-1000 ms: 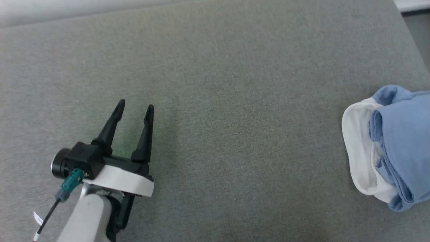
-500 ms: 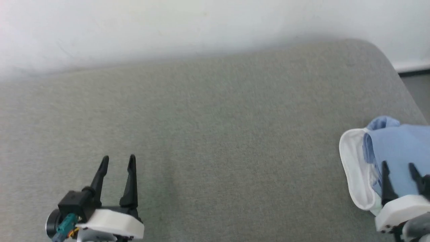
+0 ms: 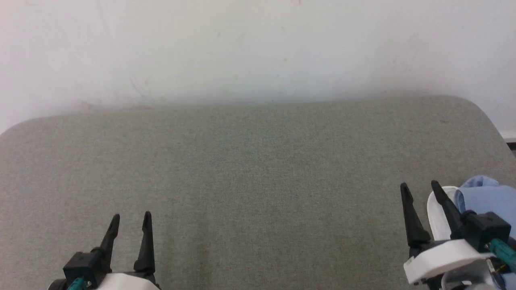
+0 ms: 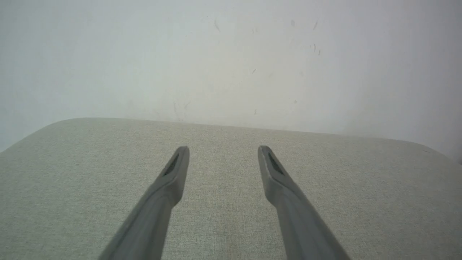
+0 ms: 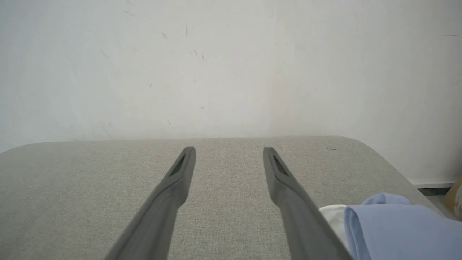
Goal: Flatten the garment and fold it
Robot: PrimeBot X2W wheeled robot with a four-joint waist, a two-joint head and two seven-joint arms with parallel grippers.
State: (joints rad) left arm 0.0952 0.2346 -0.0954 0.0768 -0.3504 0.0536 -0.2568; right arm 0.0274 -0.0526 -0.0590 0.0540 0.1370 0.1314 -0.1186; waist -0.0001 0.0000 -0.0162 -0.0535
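Lower left, head view: left hand [image 3: 131, 216], two long dark fingers spread, holding nothing, over grey-green fabric-covered worktop [image 3: 258, 181].

Centre: broad stretch of worktop, plain white wall [image 3: 258, 48] behind.

Lower right: right hand [image 3: 419, 185], fingers parted, gripping nothing, just beside garment. Light blue and white garment folded into compact bundle near worktop's right edge, partly cut off by frame.

Judgement: task essentially done. Garment already folded. Left to do: nothing more with garment, only bring hands to rest.
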